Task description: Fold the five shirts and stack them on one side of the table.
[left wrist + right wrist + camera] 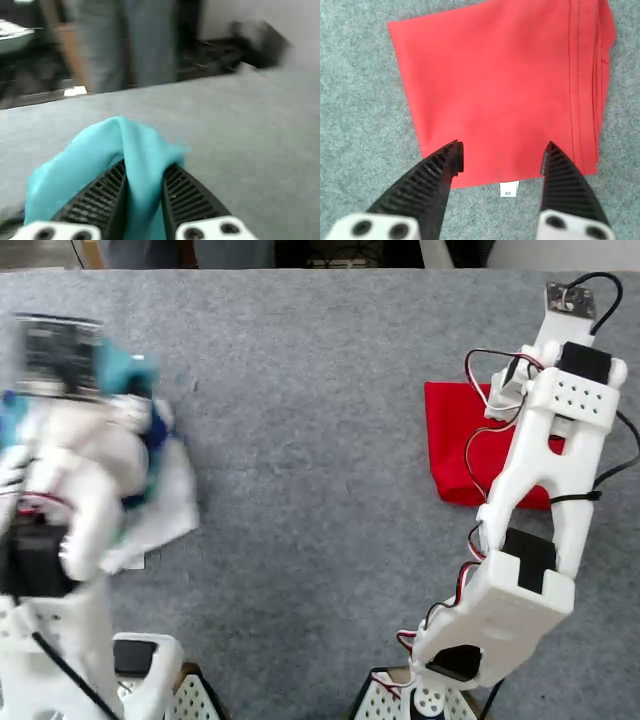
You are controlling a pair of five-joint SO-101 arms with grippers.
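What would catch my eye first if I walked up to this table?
The bright red folded shirt lies flat on the grey table, the right tool open just above its edge. Across the table, the left tool is shut on a bunched turquoise shirt near a heap of white cloth.

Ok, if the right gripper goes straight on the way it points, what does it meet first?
Probably the folded red shirt, straight ahead of the right gripper, jaws open; depth unclear.

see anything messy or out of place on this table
The red shirt lies neatly folded below the open right end effector. Across the table, the other shirts sit in a crumpled heap, and the left end effector pinches a bunched teal shirt.
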